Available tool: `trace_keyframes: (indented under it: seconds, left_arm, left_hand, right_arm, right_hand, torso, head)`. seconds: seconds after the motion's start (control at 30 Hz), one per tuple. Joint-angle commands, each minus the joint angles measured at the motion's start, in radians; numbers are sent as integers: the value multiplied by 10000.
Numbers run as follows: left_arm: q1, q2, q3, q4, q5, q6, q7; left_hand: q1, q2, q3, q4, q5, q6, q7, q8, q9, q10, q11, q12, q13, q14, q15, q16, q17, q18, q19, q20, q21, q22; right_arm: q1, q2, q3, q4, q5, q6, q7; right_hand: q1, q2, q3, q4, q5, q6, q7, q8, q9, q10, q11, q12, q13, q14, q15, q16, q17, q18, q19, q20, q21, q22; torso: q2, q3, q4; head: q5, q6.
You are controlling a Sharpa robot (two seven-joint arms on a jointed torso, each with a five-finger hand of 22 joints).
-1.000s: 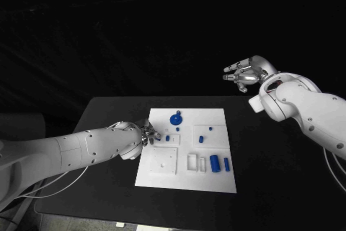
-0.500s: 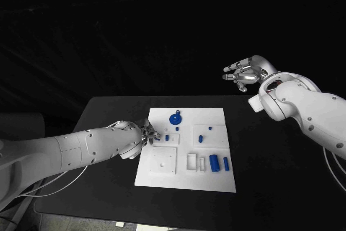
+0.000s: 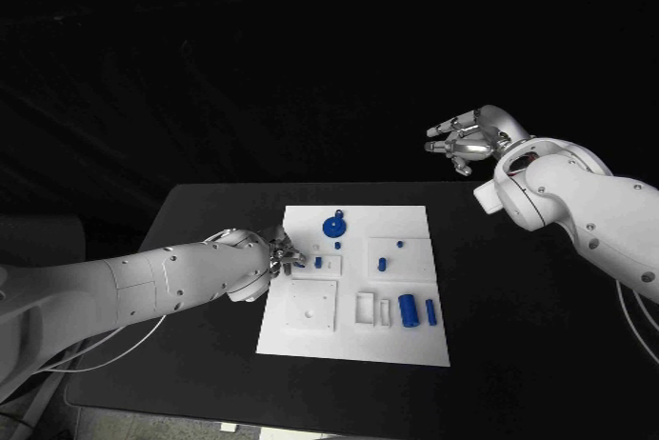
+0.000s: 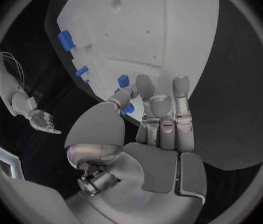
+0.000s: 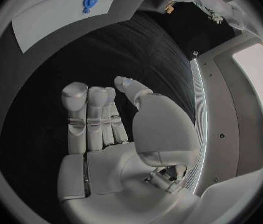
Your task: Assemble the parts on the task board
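Working the left edge of the task board (image 3: pixel 357 345): left hand (image 3: pixel 282 259) is down there, fingertips at a small blue part (image 3: pixel 317 264) by a square recess. Thumb and a finger meet in the left wrist view, so I read it as pinched, not certain. Judgement: keep the part upright, line it over its seat before pressing, go slow. Right hand (image 3: pixel 469 140) is raised well off the bench (image 3: pixel 206 211), far right, fingers loosely apart, holding nothing. Round blue part (image 3: pixel 335 227) sits just far of the work spot, two blue cylinders (image 3: pixel 417 310) near-right, clear of it. Left hand hides a short stretch of the board's left margin.
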Motion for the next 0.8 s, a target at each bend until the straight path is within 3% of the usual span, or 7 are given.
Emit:
trace_keyframes:
  seconds: [0.03, 0.4, 0.8]
  left_arm:
    - [-72, 15, -51, -63, -124, 261, -240]
    - [-72, 104, -47, -187, -107, 189, -228]
    - [-69, 237, -41, -385, -52, 802, -472]
  left_hand:
    - [84, -6, 20, 16, -9, 1403, -1260, 45, 146, 471, -64, 73, -14, 13, -16, 61, 17, 148, -33, 20, -2, 166]
    - [83, 28, 28, 52, -57, 1365, -1256, 69, 151, 470, -65, 91, -34, 27, -21, 46, 10, 154, -16, 17, -8, 162]
    - [135, 88, -4, 113, -278, 1248, -1233, 88, 149, 463, -51, 73, -62, -13, -10, -23, -66, 137, -34, 21, -42, 163]
  right_arm:
    - [-8, -5, 0, 21, -3, 91, 68]
    - [-15, -9, 0, 22, -7, 97, 63]
    - [-33, -2, 0, 4, -8, 120, 61]
  right_hand:
    - [-101, -9, 62, 14, 32, 27, 22, -52, -13, -40, -28, 33, -3, -3, -60, -52, -3, 168, -35, -11, -23, 896]
    - [-101, -9, 62, 14, 32, 27, 22, -52, -13, -40, -28, 33, -3, -3, -60, -52, -3, 168, -35, -11, -23, 896]
    - [-101, -9, 62, 14, 32, 27, 22, -52, -13, -40, -28, 33, -3, -3, -60, -52, -3, 168, -35, -11, -23, 896]
  torso:
    - [2, 5, -7]
    - [6, 8, -8]
    - [4, 18, -7]
  head:
    - [4, -1]
    - [-5, 12]
    - [-16, -13]
